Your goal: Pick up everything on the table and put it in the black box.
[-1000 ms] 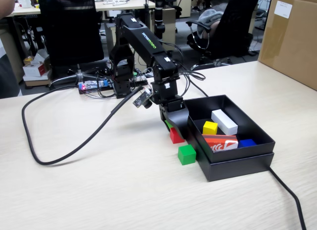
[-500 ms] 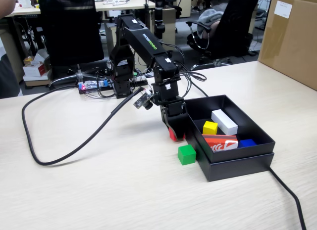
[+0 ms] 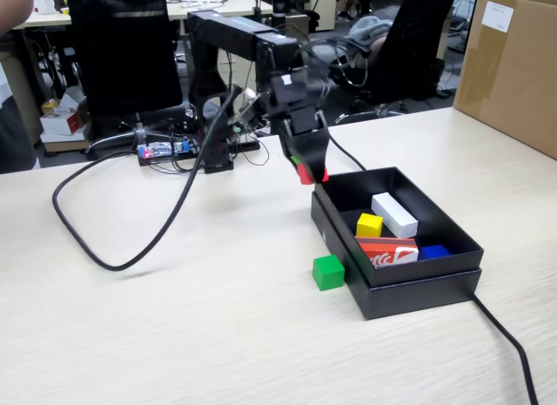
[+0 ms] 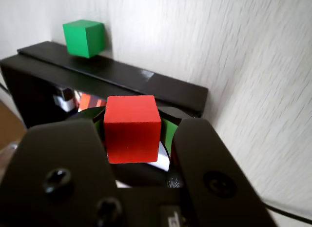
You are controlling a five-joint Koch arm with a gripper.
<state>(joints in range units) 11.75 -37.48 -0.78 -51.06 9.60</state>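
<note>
Your end effector (image 4: 134, 139) grips the red cube (image 4: 132, 128) above the black box (image 3: 409, 287) wall; release too early and it probably lands outside on the counter (image 3: 174, 335).

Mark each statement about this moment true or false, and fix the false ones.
1. The gripper is shut on the red cube. True.
2. The green cube lies inside the black box. False: it sits on the table just outside the box's wall.
3. The yellow cube is in the box. True.
4. The red cube rests on the table. False: it is held in the air, near the box's corner.
5. The long white block is in the box. True.
</note>
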